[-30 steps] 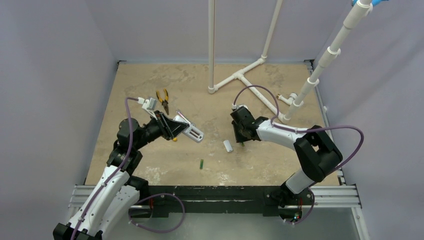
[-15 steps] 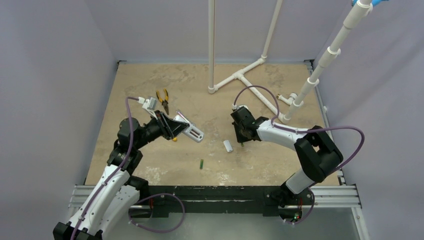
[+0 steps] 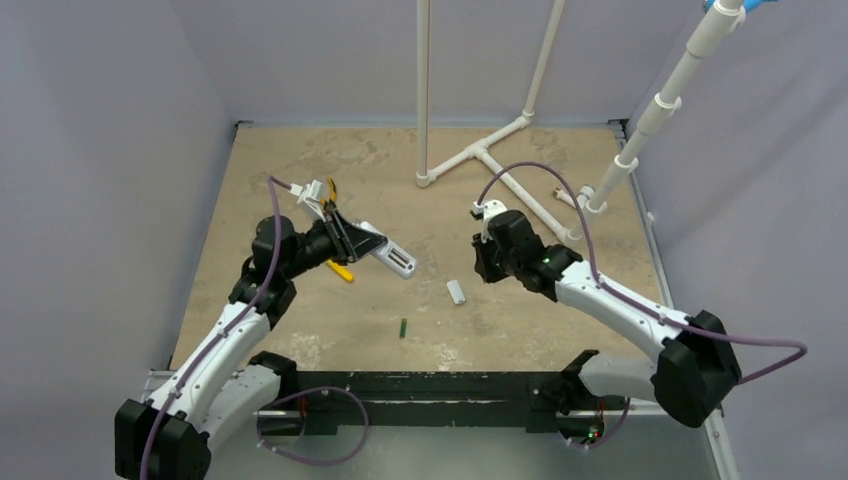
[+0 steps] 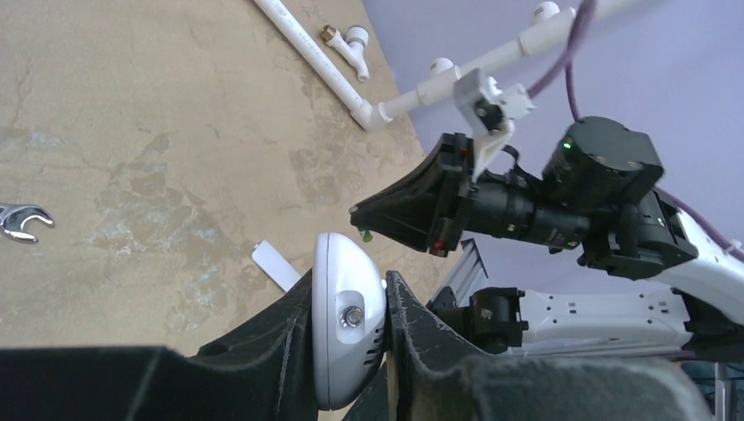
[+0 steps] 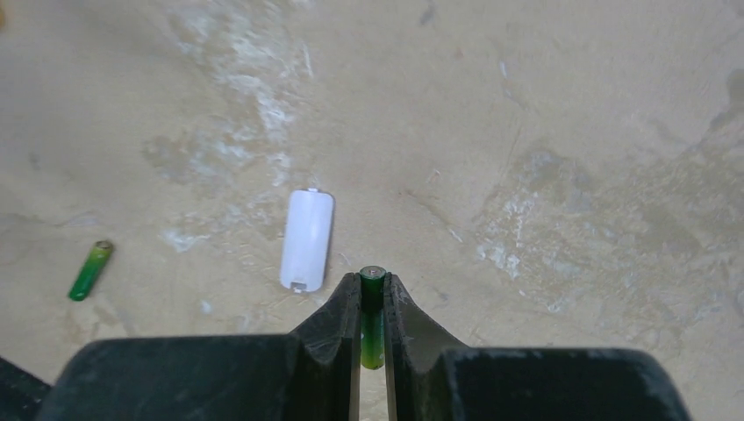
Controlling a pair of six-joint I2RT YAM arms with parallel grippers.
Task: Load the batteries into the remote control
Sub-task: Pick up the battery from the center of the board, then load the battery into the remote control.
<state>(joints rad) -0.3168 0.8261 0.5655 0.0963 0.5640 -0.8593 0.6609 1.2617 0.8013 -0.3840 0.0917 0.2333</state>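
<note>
The white remote control [image 3: 392, 258] is clamped by its end in my left gripper [image 3: 370, 245] and hangs above the table's left middle. In the left wrist view its rounded end [image 4: 349, 320] sits between the black fingers [image 4: 294, 329]. My right gripper [image 5: 372, 285] is shut on one green battery [image 5: 372, 309], held lengthwise between the fingers above the table. In the top view that gripper [image 3: 487, 268] hangs right of centre. A second green battery [image 3: 402, 327] lies on the table near the front; it also shows in the right wrist view [image 5: 90, 270].
A small white battery cover [image 3: 456, 292] lies on the table between the grippers and shows below the right fingers [image 5: 307, 239]. Orange-handled pliers [image 3: 331, 187] lie behind the left wrist. A silver wrench [image 4: 22, 219] lies on the table. White pipes [image 3: 480, 155] stand at the back.
My right gripper has shut on a battery and risen off the table, its arm swinging outward. My left arm has shifted the remote slightly back and to the right.
</note>
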